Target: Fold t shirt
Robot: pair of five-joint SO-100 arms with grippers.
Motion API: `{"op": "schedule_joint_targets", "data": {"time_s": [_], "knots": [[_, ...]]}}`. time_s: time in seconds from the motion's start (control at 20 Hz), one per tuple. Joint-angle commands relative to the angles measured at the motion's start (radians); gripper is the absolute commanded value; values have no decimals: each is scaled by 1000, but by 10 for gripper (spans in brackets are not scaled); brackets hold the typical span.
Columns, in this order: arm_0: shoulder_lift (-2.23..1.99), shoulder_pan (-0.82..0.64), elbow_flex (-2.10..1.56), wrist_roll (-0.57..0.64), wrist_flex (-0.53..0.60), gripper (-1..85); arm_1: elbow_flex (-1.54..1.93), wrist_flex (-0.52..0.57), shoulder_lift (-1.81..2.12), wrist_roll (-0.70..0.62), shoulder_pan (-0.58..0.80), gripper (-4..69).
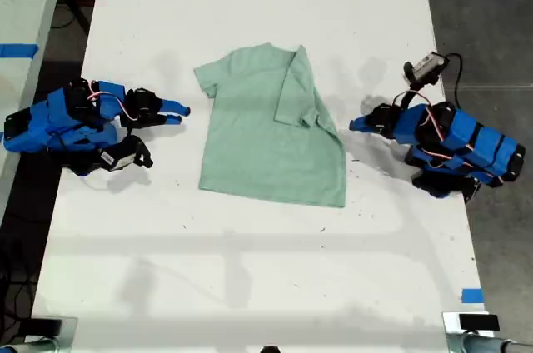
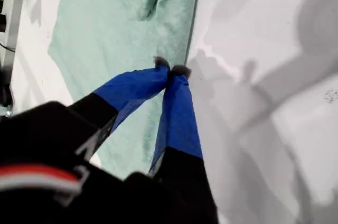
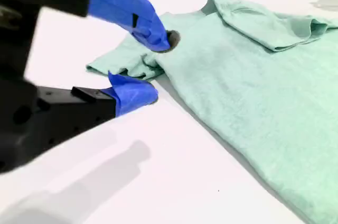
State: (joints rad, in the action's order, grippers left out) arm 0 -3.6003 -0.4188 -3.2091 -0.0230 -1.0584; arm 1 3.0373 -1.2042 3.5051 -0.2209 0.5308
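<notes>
Bare table (image 1: 250, 270) all around t shirt (image 1: 258, 136)

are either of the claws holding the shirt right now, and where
Neither. My first claw is shut on nothing at the t shirt edge; my second claw is open beside a sleeve, gripping nothing.

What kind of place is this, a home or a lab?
Probably a lab or workshop: a long white table marked with blue tape, bare grey floor, and cables trailing beside it.

T shirt (image 1: 271, 132) partly folded on table (image 1: 250, 270) between two arms
</notes>
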Motion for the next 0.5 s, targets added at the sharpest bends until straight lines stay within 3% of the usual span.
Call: {"op": "schedule_joint_targets", "data": {"time_s": [0.0,0.45], "knots": [[-6,-8,-2,-18,-3,123,61,-2,6,8,3,20],[-6,-8,-2,-18,-3,123,61,0,6,6,5,20]]}}
